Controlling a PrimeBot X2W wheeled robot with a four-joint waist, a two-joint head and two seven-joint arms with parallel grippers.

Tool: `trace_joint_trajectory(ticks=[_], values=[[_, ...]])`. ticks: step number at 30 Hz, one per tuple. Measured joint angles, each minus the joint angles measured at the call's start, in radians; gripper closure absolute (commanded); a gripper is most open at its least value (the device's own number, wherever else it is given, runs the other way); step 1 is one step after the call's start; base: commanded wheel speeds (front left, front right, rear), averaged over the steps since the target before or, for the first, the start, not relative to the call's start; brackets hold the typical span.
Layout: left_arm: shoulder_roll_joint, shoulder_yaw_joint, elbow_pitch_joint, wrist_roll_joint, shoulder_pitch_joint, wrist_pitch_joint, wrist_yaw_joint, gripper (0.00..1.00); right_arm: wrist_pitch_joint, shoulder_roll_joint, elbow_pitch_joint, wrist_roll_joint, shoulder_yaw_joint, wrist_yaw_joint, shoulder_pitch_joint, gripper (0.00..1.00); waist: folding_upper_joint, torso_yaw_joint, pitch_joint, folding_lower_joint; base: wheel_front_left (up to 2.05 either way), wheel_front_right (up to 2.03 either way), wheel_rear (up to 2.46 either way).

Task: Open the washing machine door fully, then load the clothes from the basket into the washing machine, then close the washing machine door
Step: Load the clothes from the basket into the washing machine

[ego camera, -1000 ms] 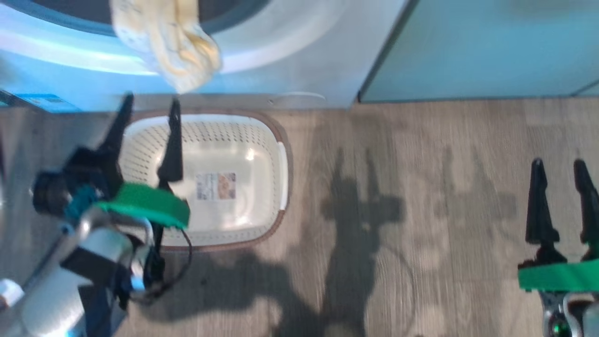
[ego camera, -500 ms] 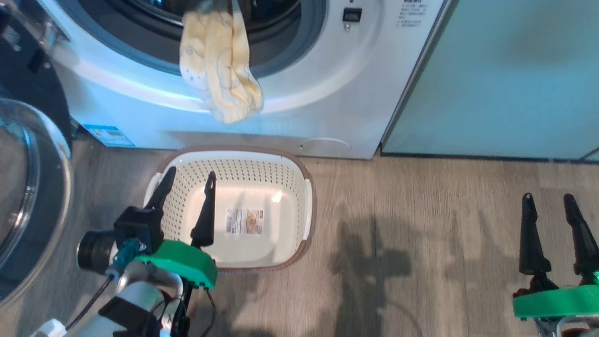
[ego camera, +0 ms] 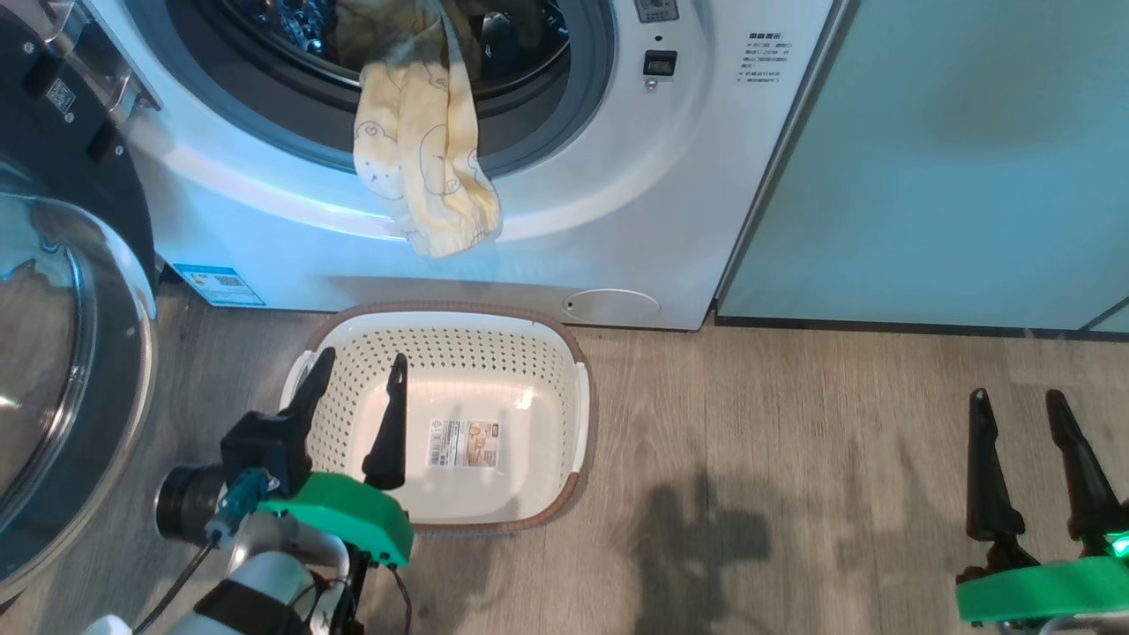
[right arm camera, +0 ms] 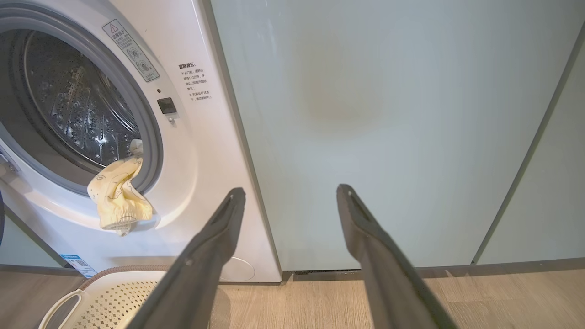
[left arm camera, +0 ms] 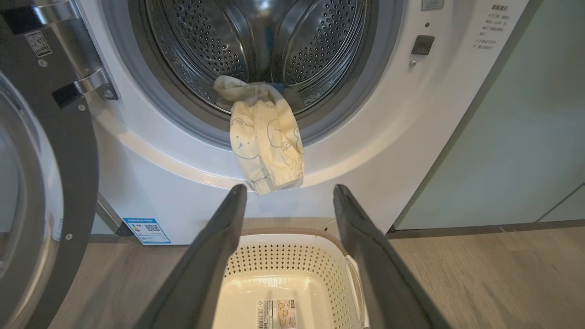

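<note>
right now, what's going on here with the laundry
Laundry is being loaded into the washing machine. The door stands open at the left, and the basket on the floor is empty. A pale yellow garment hangs half out of the drum, so it isn't fully in. The left pincer hovers open over the basket, holding nothing; the right pincer is open and idle off to the right.

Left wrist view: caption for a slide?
Open left gripper over the empty basket, facing the washing machine, a pale yellow garment hanging out of its open drum.
</note>
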Motion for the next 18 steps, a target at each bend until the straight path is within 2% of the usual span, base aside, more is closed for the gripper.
trace_joint_trajectory(ticks=[18], values=[[-0.005, 0.002, 0.023, -0.015, -0.003, 0.001, -0.003, 0.0, 0.0, 0.0, 0.0, 0.0, 0.013, 0.0, 0.0, 0.0, 0.0, -0.005, 0.005, 0.0, 0.0, 0.0, 0.0]])
